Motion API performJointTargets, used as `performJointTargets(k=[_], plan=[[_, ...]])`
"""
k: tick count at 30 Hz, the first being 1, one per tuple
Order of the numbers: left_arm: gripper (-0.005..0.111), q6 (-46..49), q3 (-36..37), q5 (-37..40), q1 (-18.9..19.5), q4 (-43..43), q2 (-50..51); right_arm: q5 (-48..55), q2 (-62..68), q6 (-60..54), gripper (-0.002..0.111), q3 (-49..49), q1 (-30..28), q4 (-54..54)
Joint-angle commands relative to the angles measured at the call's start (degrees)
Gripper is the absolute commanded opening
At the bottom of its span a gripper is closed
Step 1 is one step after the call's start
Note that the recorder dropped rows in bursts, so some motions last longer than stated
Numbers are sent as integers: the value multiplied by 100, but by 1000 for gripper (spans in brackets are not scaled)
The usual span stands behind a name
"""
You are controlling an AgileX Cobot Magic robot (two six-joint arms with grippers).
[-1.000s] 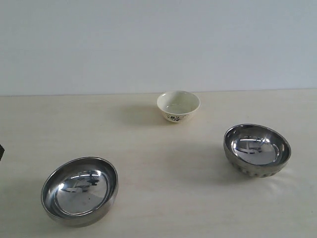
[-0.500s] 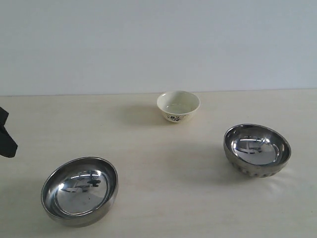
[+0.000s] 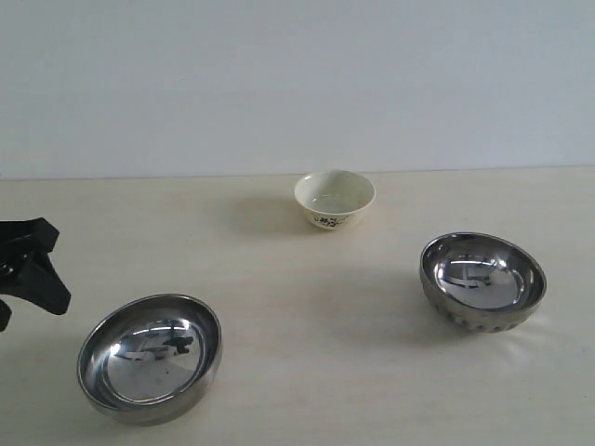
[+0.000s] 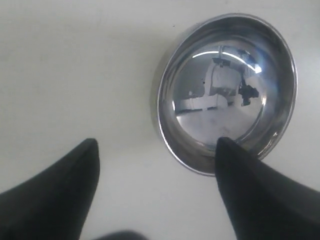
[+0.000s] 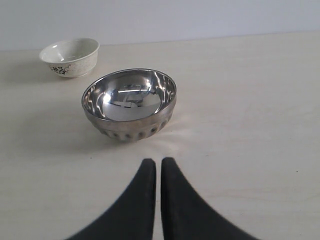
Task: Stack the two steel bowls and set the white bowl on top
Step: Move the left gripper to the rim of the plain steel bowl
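judged to be at the very first step: nothing stacked yet, all three bowls apart on the worktop (image 3: 307, 307). near the front left corner, the smooth steel bowl (image 3: 149, 358) (image 4: 225, 90), upright, empty, mirror-bright, with a thin rim. toward the right edge, well apart from it, the ribbed steel bowl (image 3: 482, 282) (image 5: 129, 102), upright, similar in size, fluted around its lower outside. close to the back edge, about midway along it, the white bowl (image 3: 335, 198) (image 5: 70, 56), smaller, cream, with a dark floral pattern outside. at the left edge, just beside the smooth steel bowl, the left gripper (image 3: 58, 269) (image 4: 156, 142), spread wide, holding nothing, one fingertip overlapping the rim in the left wrist view. seen only in the right wrist view, near the ribbed steel bowl but apart from it, the right gripper (image 5: 158, 162), pressed together, empty. next move, probably: setting the spread fingers astride the smooth rim, one inside and one outside, then pinching the thin wall firmly. polished steel, likely slippery; some risk of skating or tipping under an off-centre pinch.
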Motion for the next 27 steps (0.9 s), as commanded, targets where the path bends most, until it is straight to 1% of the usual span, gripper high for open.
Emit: performJointTargets(k=[1, 5, 12, 15, 23, 27], plan=[[62, 282, 5, -254, 19, -351, 261, -28, -29, 23, 0, 27, 11, -23], [62, 490, 5, -432, 19, -351, 530, -28, -29, 23, 0, 27, 11, -23], [62, 490, 5, -467, 5, -351, 1044, -28, -29, 23, 0, 27, 11, -23], [62, 490, 5, -494, -92, -374, 1250, -28, -29, 23, 0, 27, 11, -23], [62, 475, 5, -903, -398, -396, 1596, -28, -29, 23, 0, 27, 11, -23], [62, 407, 5, -1022, -489, -371, 1741, -28, -29, 23, 0, 27, 11, -23]])
